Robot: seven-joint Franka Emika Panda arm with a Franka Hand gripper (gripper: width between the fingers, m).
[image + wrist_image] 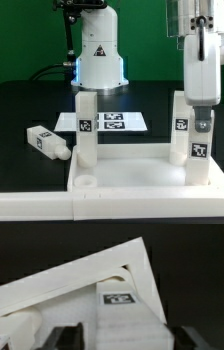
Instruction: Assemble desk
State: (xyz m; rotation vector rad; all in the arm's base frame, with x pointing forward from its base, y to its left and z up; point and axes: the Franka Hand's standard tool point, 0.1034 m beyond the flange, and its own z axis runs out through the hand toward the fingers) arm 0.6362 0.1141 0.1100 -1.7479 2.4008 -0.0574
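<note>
Exterior view, my tool [203,122] around the top of a standing leg [199,140] at the panel's [130,182] right corner, another leg [87,128] upright left, one loose leg [47,142] on the worktop [30,105], wrist view, fingers [67,339] parted either side of the tagged leg [122,314], not clamping.

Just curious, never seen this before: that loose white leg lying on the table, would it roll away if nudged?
Probably not: the loose leg looks square-sided and lies flat on the table, so it would likely slide. It seems stiff plastic and likely light.

Marker board [112,122] on black table [30,105]
</note>
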